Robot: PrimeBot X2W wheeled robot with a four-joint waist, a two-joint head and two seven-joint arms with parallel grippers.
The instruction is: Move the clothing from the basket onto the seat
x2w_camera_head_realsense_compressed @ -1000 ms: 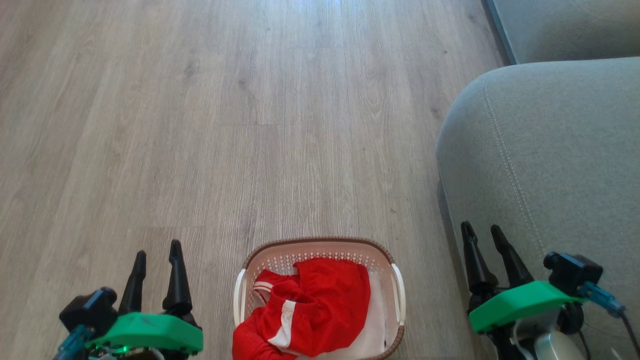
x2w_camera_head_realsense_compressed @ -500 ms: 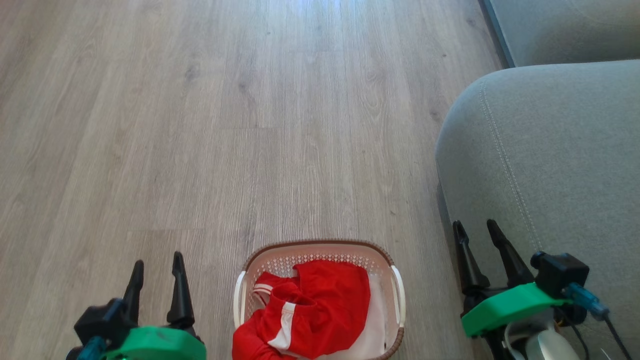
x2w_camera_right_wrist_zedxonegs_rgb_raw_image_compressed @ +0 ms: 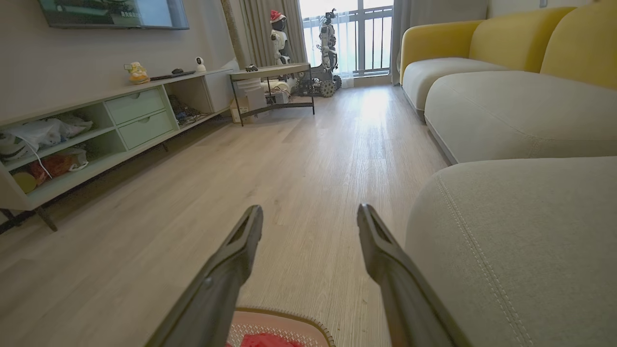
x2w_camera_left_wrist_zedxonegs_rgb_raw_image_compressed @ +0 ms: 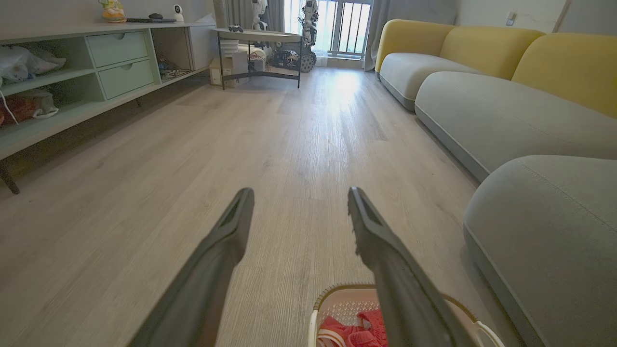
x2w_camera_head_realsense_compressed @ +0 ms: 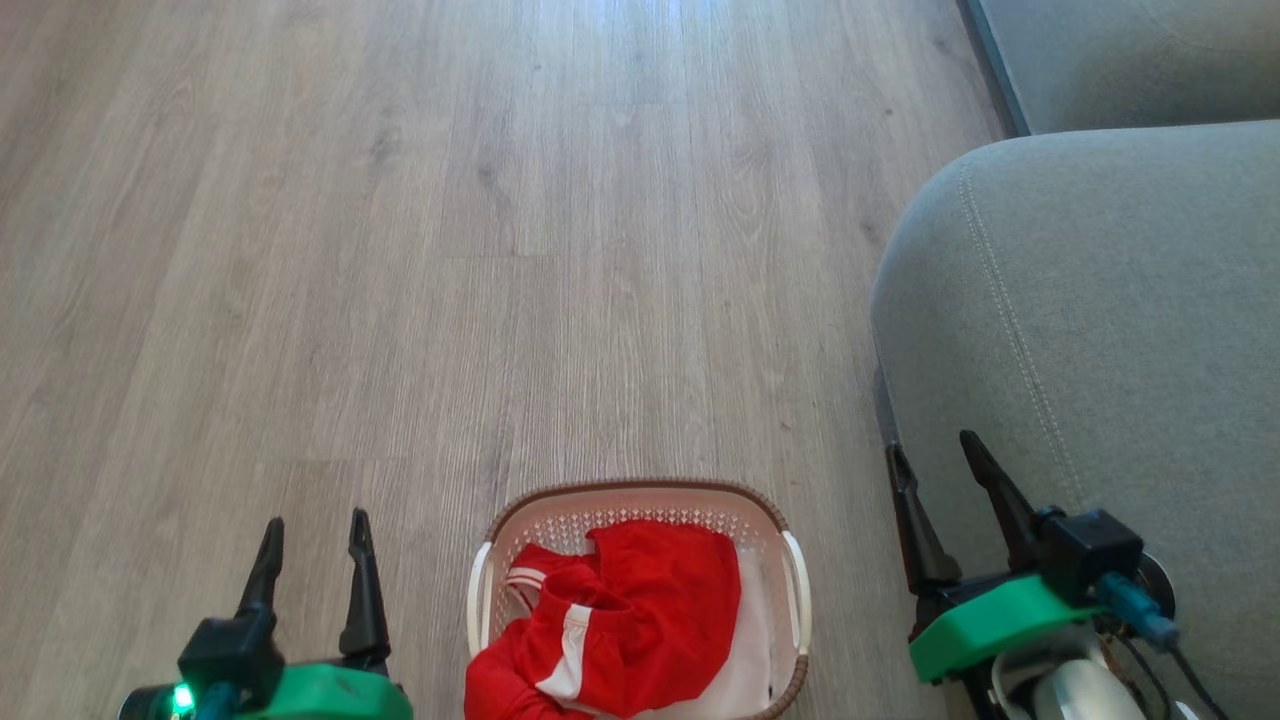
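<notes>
- The left gripper (x2w_camera_head_realsense_compressed: 315, 522) sits low on the robot's left. Its two long, dark, tapering fingers stand apart with nothing between them.
- The right gripper (x2w_camera_head_realsense_compressed: 930, 445) sits low on the robot's right. Its fingers are likewise spread and empty, and they rise from a bright green housing.
- The basket (x2w_camera_head_realsense_compressed: 640, 487) stands on the floor (x2w_camera_head_realsense_compressed: 500, 250) between the two grippers, set back nearer the robot than their fingertips. It is dusty-pink plastic with rounded corners and walls pierced by small holes. It has a brown woven-look rim and a smooth white handle on each side.
- The clothing (x2w_camera_head_realsense_compressed: 640, 610) lies crumpled inside the basket. It is thin, shiny red fabric with a broad white stripe and white-striped trim, heaped toward the side of the left gripper. A white patch shows beside it on the right (cloth or basket bottom, I cannot tell).
- The seat (x2w_camera_head_realsense_compressed: 1100, 320) bulks just to the right of the right gripper. It is grey, finely woven upholstery with a softly rounded edge and a curving double line of pale stitching. Whether the outer finger touches it is unclear.
- The floor beyond both sets of fingertips is pale planks with a matte wood grain.
</notes>
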